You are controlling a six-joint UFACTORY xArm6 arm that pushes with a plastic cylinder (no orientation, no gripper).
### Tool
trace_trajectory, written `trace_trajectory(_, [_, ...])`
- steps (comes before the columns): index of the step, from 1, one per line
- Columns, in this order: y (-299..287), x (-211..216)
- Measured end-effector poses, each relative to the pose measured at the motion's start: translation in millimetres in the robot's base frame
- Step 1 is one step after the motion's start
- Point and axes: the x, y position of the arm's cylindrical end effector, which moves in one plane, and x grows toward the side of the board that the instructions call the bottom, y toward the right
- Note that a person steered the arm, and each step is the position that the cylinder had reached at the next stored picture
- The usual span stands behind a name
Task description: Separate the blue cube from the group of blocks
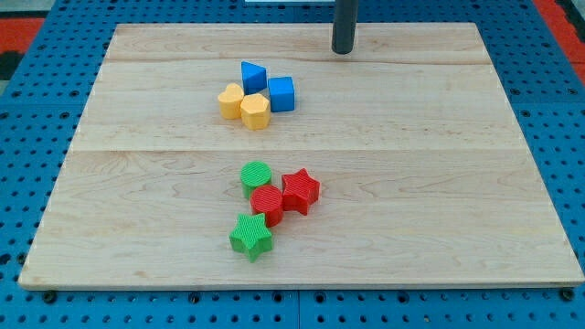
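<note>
The blue cube (281, 93) sits in a tight group near the board's upper middle. A blue triangular block (252, 76) touches it at the upper left. Two yellow blocks lie beside it: a yellow hexagon (256, 111) at its lower left and a yellow block (231, 100) further left. My tip (343, 51) stands on the board near the view's top edge, up and to the right of the blue cube, apart from all blocks.
A second group lies below the middle: a green cylinder (256, 175), a red cylinder (268, 203), a red star (300, 190) and a green star (250, 236). The wooden board (457, 183) rests on a blue pegboard.
</note>
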Motion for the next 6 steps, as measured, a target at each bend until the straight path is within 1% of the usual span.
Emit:
trace_trajectory(2, [0,2])
trace_trajectory(4, [14,59])
trace_trajectory(5, [7,115])
trace_trajectory(6, [-34,127])
